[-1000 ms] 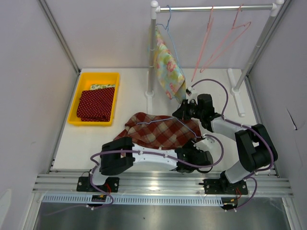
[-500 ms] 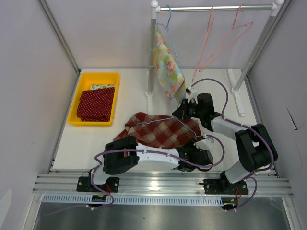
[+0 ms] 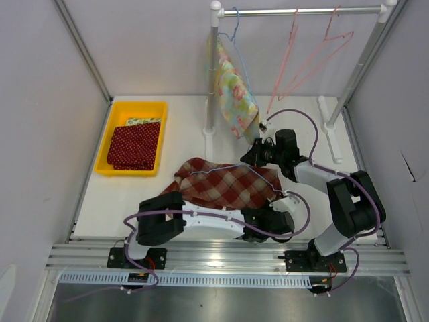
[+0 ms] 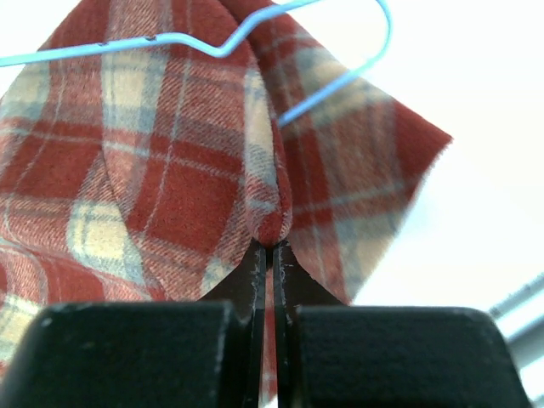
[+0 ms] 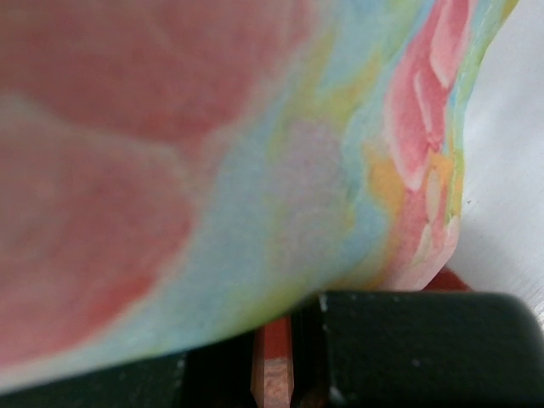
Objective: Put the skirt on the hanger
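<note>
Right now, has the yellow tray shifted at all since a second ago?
No. The yellow tray sits in the same far-left corner of the table, just as far from the rack's left post as before.

Nothing readable turns up in any view: no lettering, label, brand or number. The plaid skirt (image 4: 170, 187) shows only its checks. The floral cloth (image 5: 212, 153) is just blurred colour. The dotted fabric (image 3: 134, 145) in the yellow tray (image 3: 104, 144) shows only spots.
</note>
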`<state>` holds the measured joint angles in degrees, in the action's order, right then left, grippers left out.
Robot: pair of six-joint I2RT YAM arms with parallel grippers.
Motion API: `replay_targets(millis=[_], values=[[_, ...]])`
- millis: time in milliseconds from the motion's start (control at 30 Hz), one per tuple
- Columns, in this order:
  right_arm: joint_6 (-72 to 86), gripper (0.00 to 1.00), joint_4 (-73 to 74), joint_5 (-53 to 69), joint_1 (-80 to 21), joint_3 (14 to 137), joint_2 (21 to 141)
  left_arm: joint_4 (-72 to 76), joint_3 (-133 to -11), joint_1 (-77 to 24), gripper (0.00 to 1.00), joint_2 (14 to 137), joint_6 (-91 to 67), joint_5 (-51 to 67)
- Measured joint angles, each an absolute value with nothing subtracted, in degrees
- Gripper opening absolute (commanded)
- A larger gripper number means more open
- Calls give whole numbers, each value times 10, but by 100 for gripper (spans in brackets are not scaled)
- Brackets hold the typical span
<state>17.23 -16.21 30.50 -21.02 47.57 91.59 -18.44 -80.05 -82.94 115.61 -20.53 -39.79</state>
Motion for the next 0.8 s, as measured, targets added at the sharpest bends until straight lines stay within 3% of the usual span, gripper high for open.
replay_targets(millis=[333, 800], values=[[177, 0, -199, 322, -203, 464, 921, -171, -720, -865, 0, 1058, -241, -323], [242, 0, -312, 342, -203, 406, 924, -168, -700, -927, 0, 1036, -260, -237]])
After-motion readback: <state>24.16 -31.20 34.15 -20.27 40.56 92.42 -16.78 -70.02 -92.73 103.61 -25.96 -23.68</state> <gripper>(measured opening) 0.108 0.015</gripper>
